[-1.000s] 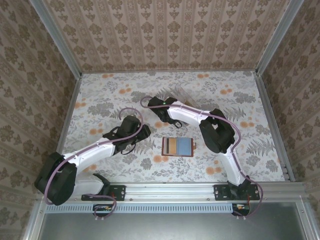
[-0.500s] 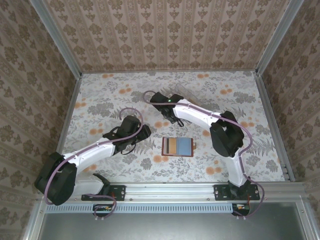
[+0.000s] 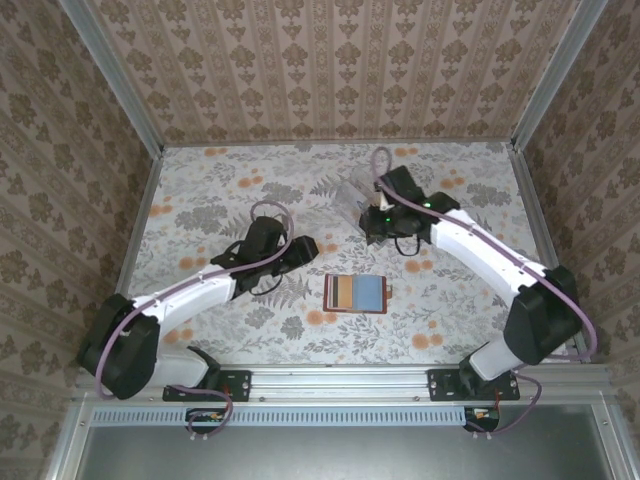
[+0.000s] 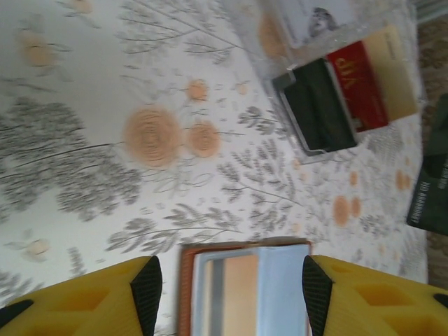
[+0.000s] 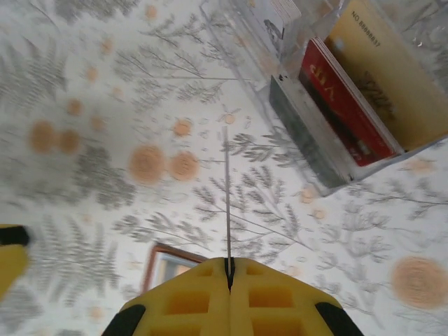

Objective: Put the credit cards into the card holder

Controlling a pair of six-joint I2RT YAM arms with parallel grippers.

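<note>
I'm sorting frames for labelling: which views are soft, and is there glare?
Top external: sharp, evenly lit, soft shadows. Left wrist: the card holder near the lens is blurred. Right wrist: the red card shows clear lettering; the right gripper, shut on an edge-on card, is sharp; slight sheen on the clear tray.

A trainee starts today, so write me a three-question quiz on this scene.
1. True or false: the right gripper is shut on a card seen edge-on.
2. Where is the card holder? A) in the left gripper B) open on the table C) in the right gripper
3. Fill in: the left gripper's jaws stand ____.
Key: 1 true; 2 B; 3 open.
</note>
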